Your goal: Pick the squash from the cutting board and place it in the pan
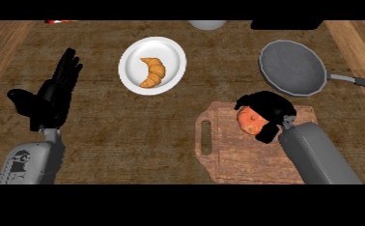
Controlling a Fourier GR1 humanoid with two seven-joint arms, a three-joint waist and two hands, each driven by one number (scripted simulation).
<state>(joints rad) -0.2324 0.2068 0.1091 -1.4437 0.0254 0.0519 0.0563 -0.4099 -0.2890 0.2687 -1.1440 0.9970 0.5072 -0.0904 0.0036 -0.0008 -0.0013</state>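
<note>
A: State the position of the squash [249,120].

B: It sits at the far edge of the cutting board [235,160], a rectangular wooden slab with rounded corners and a slot handle along its left side. The squash is rounded, orange with paler patches.

A: Condition of the right hand [269,109]?

B: Its black fingers are curled over and around the squash, covering the right and far sides of it. The grey forearm enters from the near right and crosses the board.

A: And the pan [291,68]?

B: Round, dark grey, matte surface, located far right of the board and apart from it. Its metal handle points right.

A: Left hand [51,94]?

B: Open, fingers straight and pointing far, at the left edge, clear of all items.

A: Other items?

B: A white oval-looking plate [130,73] in the far centre carries a golden, crescent-shaped croissant [152,72]. The counter [114,133] is brown with a coarse wood-grain texture.
</note>
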